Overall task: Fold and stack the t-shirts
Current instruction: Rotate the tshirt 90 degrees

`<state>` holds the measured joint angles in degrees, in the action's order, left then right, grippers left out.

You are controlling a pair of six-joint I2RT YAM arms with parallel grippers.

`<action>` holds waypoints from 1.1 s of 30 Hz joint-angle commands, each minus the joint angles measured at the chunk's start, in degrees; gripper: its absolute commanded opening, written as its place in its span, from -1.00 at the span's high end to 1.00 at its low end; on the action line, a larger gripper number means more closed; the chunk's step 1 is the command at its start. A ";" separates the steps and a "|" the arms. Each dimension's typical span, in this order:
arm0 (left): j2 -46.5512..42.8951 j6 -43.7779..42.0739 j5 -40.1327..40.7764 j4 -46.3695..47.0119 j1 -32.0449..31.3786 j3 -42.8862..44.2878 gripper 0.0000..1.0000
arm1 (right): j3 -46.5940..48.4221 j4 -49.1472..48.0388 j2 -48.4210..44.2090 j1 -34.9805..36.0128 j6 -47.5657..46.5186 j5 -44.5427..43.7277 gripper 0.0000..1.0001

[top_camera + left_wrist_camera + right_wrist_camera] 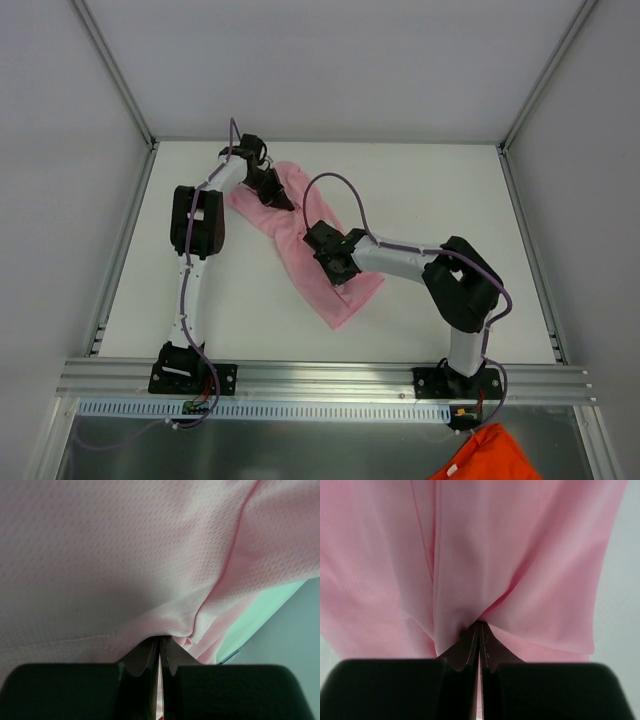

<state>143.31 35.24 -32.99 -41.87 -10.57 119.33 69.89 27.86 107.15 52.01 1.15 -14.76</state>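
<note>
A light pink t-shirt lies crumpled in a long diagonal band across the white table, from the back left to the front middle. My left gripper is shut on the t-shirt's far end; in the left wrist view the fabric fills the frame and bunches at the gripper tips. My right gripper is shut on the t-shirt near its lower half; in the right wrist view pink folds converge into the gripper tips.
An orange cloth lies below the front rail at the bottom right. The aluminium rail runs along the near edge. Grey walls and frame posts enclose the table on three sides.
</note>
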 commanded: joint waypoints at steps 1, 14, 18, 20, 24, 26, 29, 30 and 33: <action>3.12 -2.11 3.37 -0.32 -0.33 2.31 1.00 | 2.36 2.64 0.78 1.34 1.75 1.58 0.98; 5.41 -0.88 -5.06 3.55 -1.82 4.34 1.00 | 2.53 2.03 -2.65 4.24 4.04 8.34 0.98; 5.32 -1.05 -7.25 4.51 -2.79 3.54 1.00 | 1.66 -1.14 -2.48 4.59 5.44 13.00 0.98; 5.23 -1.32 -8.57 4.78 -3.49 3.63 1.00 | 2.35 -3.07 -1.69 5.56 6.06 16.15 0.98; 4.70 -2.28 -9.02 4.60 -4.20 3.46 1.00 | 7.09 -2.63 2.09 9.15 6.06 16.61 0.98; 4.27 -2.55 -8.58 4.16 -4.29 3.19 1.00 | 9.72 -2.02 3.76 9.95 5.71 16.61 0.98; 3.56 -3.16 -7.88 3.99 -4.29 2.66 1.00 | 10.88 -0.79 4.56 10.83 4.83 16.09 0.98; 3.30 -3.34 -7.35 3.90 -4.29 2.66 1.00 | 10.62 -0.53 4.38 10.83 4.39 15.91 0.98; 2.07 -4.39 -5.08 3.11 -4.02 3.01 0.98 | 9.83 0.18 3.68 10.83 3.95 15.12 0.98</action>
<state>147.11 33.41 -40.71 -37.12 -14.66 122.85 78.74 26.48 111.44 63.20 5.72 0.73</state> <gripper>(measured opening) 0.010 0.015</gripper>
